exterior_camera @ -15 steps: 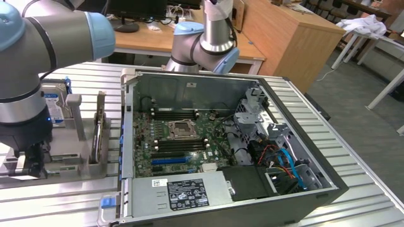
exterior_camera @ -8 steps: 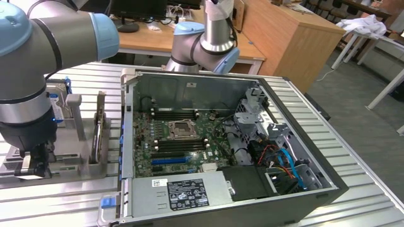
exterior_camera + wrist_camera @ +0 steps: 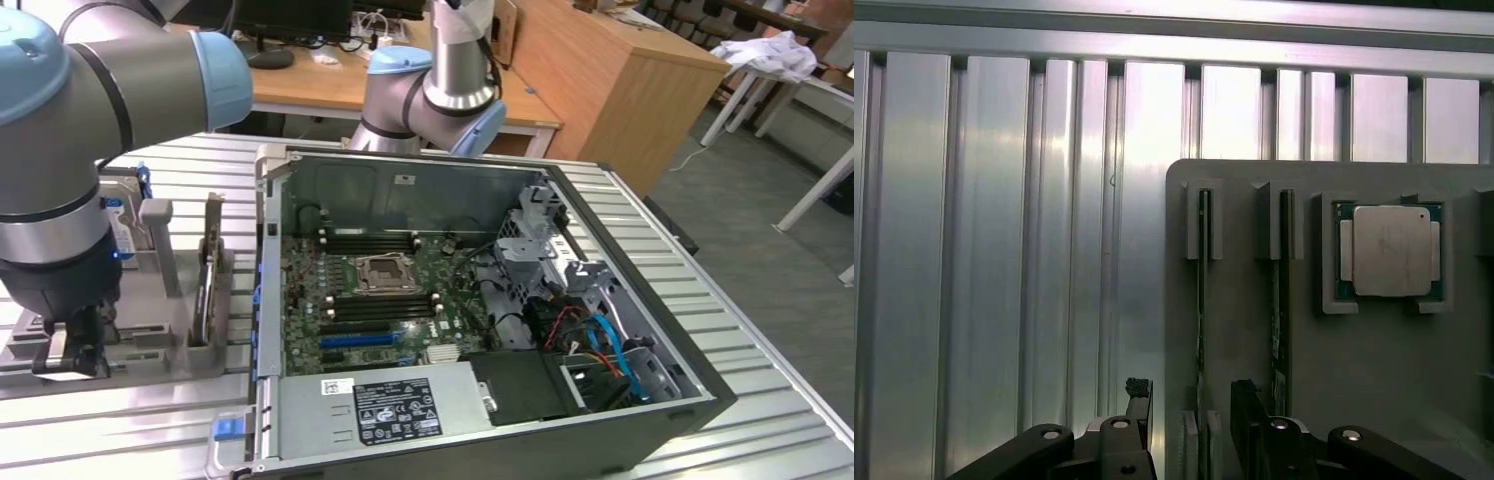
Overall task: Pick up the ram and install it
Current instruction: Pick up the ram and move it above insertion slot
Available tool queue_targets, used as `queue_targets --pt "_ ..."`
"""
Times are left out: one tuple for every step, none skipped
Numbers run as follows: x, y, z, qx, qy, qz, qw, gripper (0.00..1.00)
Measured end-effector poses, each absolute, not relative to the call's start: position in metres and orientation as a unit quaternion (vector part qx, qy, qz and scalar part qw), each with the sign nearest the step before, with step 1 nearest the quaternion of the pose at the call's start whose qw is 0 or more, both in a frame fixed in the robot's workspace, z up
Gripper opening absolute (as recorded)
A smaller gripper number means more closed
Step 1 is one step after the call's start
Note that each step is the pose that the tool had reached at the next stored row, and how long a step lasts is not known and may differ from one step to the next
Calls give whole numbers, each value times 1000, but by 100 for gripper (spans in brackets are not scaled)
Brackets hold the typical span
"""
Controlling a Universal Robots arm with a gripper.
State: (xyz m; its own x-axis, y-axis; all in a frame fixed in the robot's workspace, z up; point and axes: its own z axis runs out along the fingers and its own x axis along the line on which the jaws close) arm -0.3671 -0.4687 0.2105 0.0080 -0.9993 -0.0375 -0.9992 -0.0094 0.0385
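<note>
Two rams stand on edge in slots of a grey holder tray (image 3: 1244, 330): one ram (image 3: 1202, 290) and a second ram (image 3: 1282, 300) beside it. My gripper (image 3: 1194, 410) is open, its dark fingers (image 3: 1139, 400) on either side of the near end of the first ram, with no grip on it. In the exterior view the gripper (image 3: 74, 350) hangs low over the holder (image 3: 140, 340), at that view's left, beside the open computer case (image 3: 467, 300). The motherboard (image 3: 387, 290) lies inside with black memory slots (image 3: 374, 242).
A silver square processor chip (image 3: 1392, 250) sits in the holder next to the rams. A blue slot (image 3: 358, 340) and the processor socket (image 3: 387, 270) are on the motherboard. Cables (image 3: 601, 345) and a power supply (image 3: 387, 405) fill the case's near side. Everything stands on a ribbed metal table (image 3: 984, 250).
</note>
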Motion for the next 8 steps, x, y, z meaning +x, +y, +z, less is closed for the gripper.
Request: queue_targets --pt "-367 -469 209 710 -704 -27 0 44" --pt "-367 -469 208 710 -704 -27 0 44" --pt "-367 -469 207 710 -704 -27 0 44" --pt "-367 -469 207 710 -704 -27 0 44" --pt "-367 -469 206 710 -704 -27 0 44" --pt "-367 -469 205 710 -704 -27 0 44" --pt "-367 -469 204 710 -704 -27 0 44" --pt "-367 -469 204 710 -704 -27 0 44"
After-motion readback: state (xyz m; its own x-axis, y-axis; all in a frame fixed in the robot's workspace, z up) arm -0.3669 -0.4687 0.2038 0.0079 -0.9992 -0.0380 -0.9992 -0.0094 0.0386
